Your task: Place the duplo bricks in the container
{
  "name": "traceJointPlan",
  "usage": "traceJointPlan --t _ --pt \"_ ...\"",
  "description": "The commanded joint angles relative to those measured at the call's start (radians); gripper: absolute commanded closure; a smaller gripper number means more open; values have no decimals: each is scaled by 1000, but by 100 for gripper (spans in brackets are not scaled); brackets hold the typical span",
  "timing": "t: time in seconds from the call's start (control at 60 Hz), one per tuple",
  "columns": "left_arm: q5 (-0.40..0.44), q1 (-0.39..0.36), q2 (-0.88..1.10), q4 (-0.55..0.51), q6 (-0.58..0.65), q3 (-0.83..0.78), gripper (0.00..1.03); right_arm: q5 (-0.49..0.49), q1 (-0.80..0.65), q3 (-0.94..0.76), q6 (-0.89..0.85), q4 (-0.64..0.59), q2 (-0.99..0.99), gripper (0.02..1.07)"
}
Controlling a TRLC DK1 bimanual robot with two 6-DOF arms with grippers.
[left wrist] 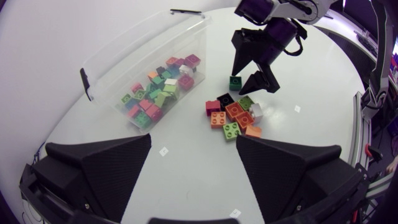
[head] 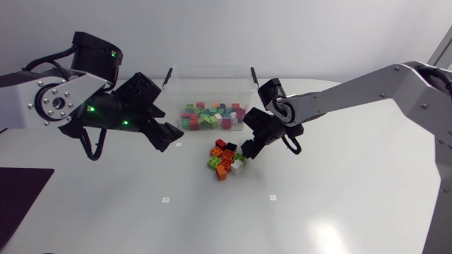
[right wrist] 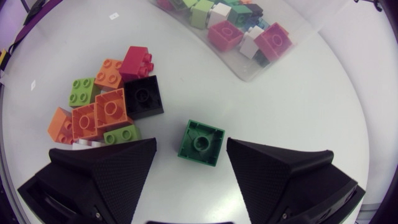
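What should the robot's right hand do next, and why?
Probably go down a little and close on the dark green brick. The right hand is open, with one finger on each side of that brick and gaps showing, so it isn't gripped yet. The brick lies apart from the brick pile.

White table point(head: 339, 190) bears a clear container point(head: 212, 83), a heap of duplo bricks point(head: 224, 159) and tiny squares point(head: 165, 200), perhaps tape.
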Motion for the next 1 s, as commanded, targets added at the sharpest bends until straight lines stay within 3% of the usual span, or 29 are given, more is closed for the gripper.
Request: traceJointPlan --t 0.0,0.067,0.267,0.567,0.983 --pt "12 -16 5 -10 41 -30 8 14 8 30 -15 -15 46 28" --pt "11 -33 12 -10 51 -41 8 36 10 44 -13 -18 63 36" --pt "-9 -88 100 -10 44 -43 9 57 8 55 7 -26 60 78" --pt "-75 -156 367 20 28 26 9 65 -47 -11 5 -44 -41 79" --pt "-149 -177 623 119 -36 207 9 42 -67 -95 39 -125 -334 79"
